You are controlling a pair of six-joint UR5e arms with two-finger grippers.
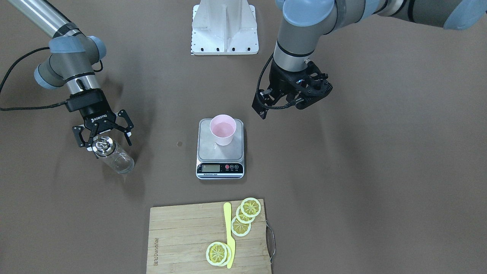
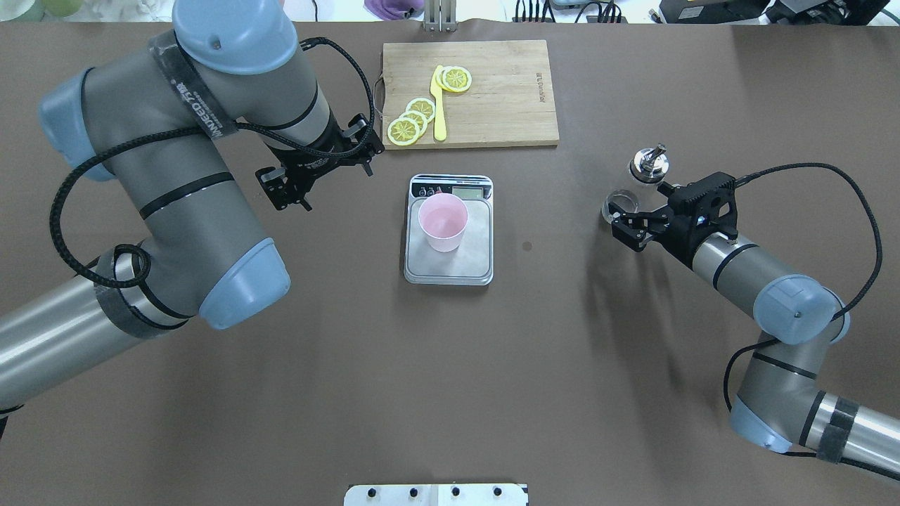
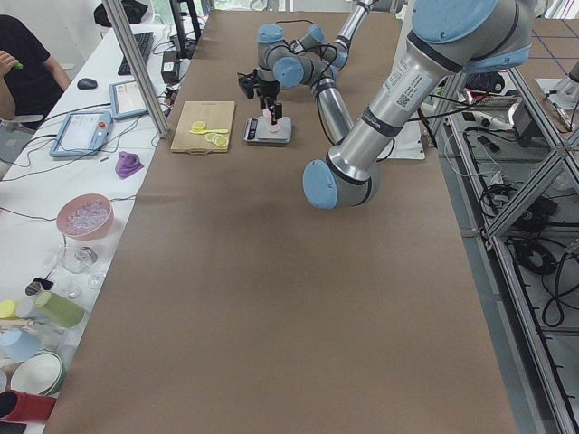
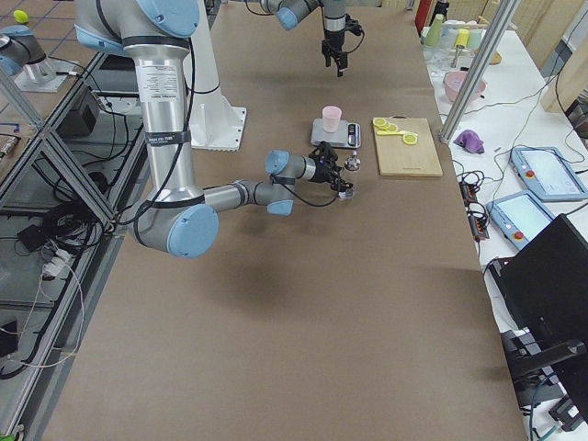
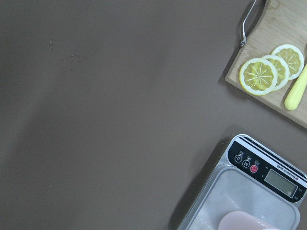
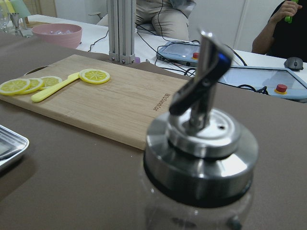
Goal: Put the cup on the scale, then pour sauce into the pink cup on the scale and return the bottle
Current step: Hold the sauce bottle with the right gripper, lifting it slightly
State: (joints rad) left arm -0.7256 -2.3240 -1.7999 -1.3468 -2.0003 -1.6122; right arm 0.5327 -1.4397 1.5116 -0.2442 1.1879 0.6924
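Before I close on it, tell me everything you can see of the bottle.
The bottle is small, with a clear glass body and a shiny silver metal cap topped by an angled pour spout. It stands upright on the brown table, apart from the scale, on the right arm's side. No dark liquid shows through the glass. The right end effector is open, with a finger on either side of the cap; whether they touch it is unclear.

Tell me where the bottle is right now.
In the overhead view, the bottle stands on the table's right side, well to the right of the scale. It sits between the open fingers of the right gripper.
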